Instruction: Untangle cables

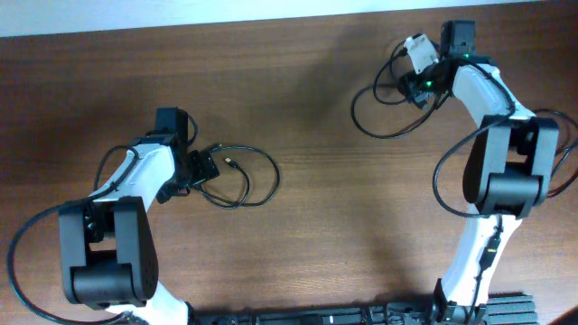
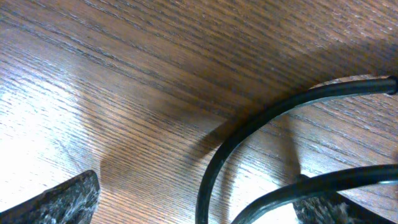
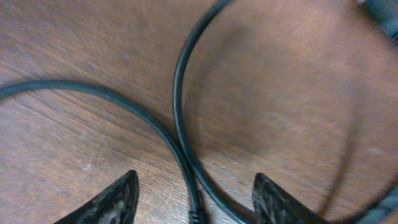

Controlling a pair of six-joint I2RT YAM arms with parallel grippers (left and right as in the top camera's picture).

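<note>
Near the far right corner of the table (image 1: 298,262), one cable (image 3: 176,81) lies inside the half-open, empty right gripper (image 3: 196,202), a second cable (image 2: 214,158) toward the left edge under the open, empty left gripper (image 2: 199,204); both look light and floppy, best pinched mid-loop.

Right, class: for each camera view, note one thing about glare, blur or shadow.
Overhead: sharp, soft shadows on the table. Left wrist: bright glare at left, the cable fairly crisp. Right wrist: dimmer, the cables blurred.
</note>
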